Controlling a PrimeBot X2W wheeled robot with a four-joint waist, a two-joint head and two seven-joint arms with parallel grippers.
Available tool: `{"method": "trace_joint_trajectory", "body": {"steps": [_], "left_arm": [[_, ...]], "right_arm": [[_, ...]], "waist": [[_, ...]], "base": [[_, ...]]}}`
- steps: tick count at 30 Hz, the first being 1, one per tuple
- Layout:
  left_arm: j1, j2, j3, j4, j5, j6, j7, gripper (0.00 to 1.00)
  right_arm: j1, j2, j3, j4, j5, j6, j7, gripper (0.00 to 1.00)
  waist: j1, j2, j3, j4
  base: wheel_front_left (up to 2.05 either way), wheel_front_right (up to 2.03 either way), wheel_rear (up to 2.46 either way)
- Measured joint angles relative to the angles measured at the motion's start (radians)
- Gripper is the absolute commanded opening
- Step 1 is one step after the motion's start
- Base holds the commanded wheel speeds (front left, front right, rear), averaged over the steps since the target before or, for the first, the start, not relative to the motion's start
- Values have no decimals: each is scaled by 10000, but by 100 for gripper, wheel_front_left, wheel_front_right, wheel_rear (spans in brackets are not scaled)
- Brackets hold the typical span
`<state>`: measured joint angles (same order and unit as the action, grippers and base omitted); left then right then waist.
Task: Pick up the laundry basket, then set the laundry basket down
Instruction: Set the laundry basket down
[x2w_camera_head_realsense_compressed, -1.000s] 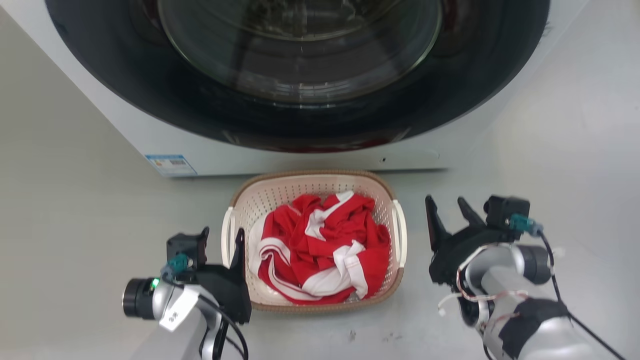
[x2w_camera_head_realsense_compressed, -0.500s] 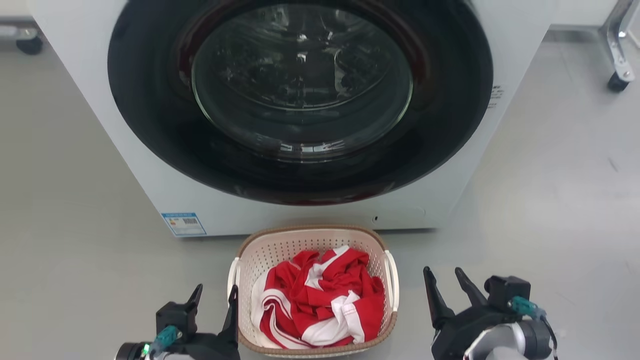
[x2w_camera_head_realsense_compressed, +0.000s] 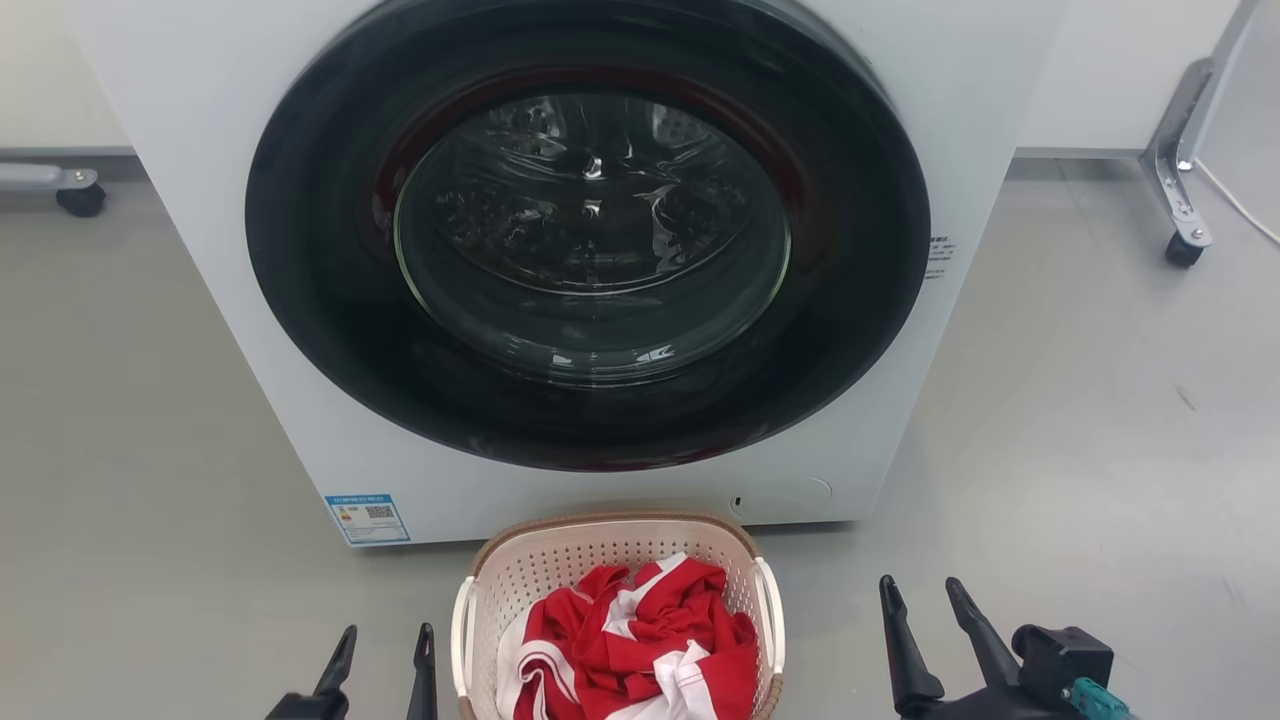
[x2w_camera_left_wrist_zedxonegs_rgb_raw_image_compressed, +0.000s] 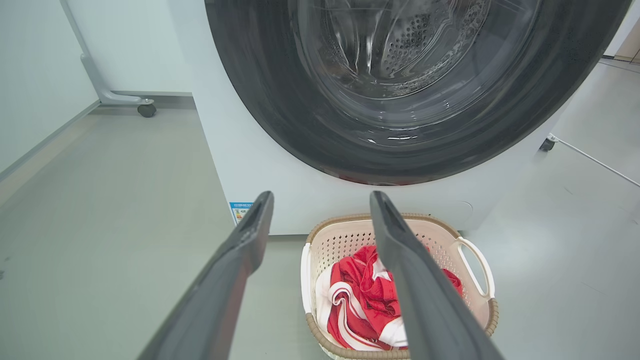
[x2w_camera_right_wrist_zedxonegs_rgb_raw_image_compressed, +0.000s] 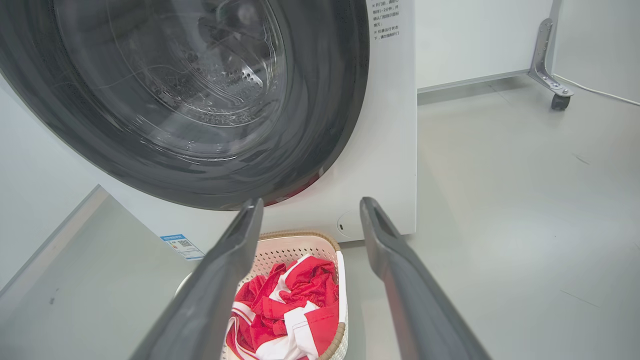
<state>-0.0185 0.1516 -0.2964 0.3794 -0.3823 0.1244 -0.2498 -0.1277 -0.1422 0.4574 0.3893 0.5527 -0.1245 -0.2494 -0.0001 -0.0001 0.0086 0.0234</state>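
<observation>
Laundry basket (x2w_camera_head_realsense_compressed: 560, 565) sits on the floor (x2w_camera_head_realsense_compressed: 1080, 450), close in front of the washer (x2w_camera_head_realsense_compressed: 250, 330) and below its round door, at the near middle of the head view. A crumpled heap of red and white clothes (x2w_camera_head_realsense_compressed: 640, 640) fills it roughly to the rim.

The load looks soft and light, and the perforated plastic shell should be stiff enough to keep its shape, though thin walls like these may flex if squeezed. The sensible places to hold are probably the two white loops on its short sides, the left handle (x2w_camera_head_realsense_compressed: 462, 640) and the right handle (x2w_camera_head_realsense_compressed: 770, 620). Taking one in each gripper should keep it level. Those loops look smooth, so a finger hooked through may be safer than a pinch.

The left gripper (x2w_camera_head_realsense_compressed: 386, 645) stands just left of the left handle, fingers spread and holding nothing. I cannot tell for certain that it is clear of the loop, though a thin gap seems to show. The right gripper (x2w_camera_head_realsense_compressed: 920, 600) is further off, to the right of the right handle, also spread wide and empty.

A blue label (x2w_camera_head_realsense_compressed: 367, 517) marks the washer's lower left corner.
</observation>
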Motion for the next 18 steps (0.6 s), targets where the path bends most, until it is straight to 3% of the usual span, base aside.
{"method": "trace_joint_trajectory", "body": {"steps": [18], "left_arm": [[1320, -378, 807, -2002, 1377, 0, 0, 100]], "right_arm": [[1400, 395, -1218, -1971, -1868, -2, -2, 100]], "waist": [[1, 2, -270, -202]], "base": [[0, 0, 0]]}}
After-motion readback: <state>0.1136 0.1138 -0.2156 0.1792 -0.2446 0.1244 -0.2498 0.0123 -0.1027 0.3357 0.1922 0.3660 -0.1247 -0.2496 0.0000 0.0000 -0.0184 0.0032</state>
